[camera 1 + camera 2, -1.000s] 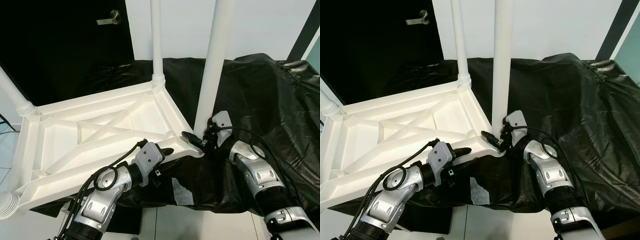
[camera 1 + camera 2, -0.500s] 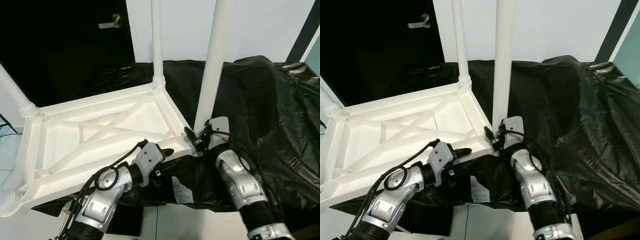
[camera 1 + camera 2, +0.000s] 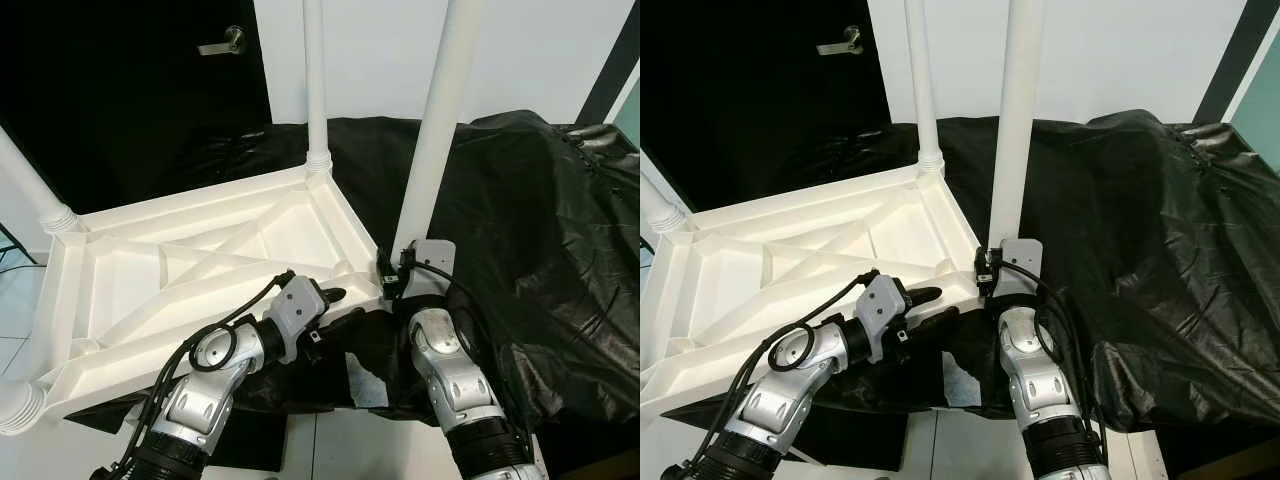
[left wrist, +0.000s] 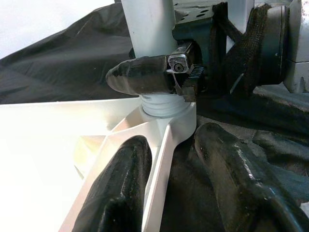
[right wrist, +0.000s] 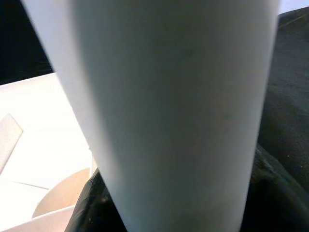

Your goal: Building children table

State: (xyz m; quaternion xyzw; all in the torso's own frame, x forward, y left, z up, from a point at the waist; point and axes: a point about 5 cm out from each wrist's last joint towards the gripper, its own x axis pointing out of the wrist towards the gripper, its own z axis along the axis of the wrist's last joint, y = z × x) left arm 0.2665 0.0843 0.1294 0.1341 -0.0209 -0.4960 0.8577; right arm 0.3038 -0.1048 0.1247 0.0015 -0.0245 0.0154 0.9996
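The white children's table (image 3: 200, 250) lies upside down with its legs pointing up. My left gripper (image 3: 340, 306) is open at the near right corner, one finger over the frame's rim (image 4: 159, 159) and one outside it, with a gap on the outer side. My right gripper (image 3: 386, 278) is shut on the base of the near right leg (image 3: 435, 120), just above its ribbed collar (image 4: 161, 104). One of its fingers (image 4: 140, 77) crosses the front of the leg. Up close, the leg (image 5: 169, 96) sits between the right fingers.
A crumpled black sheet (image 3: 540, 200) covers the surface under and to the right of the table. Another leg (image 3: 315, 80) rises at the far corner and two more (image 3: 30, 190) at the left. A dark door with a lever handle (image 3: 222, 42) stands behind; pale floor lies below.
My right arm has swung from the right of the leg round to its front, with the gripper staying at the leg's base. The left gripper has stayed on the rim.
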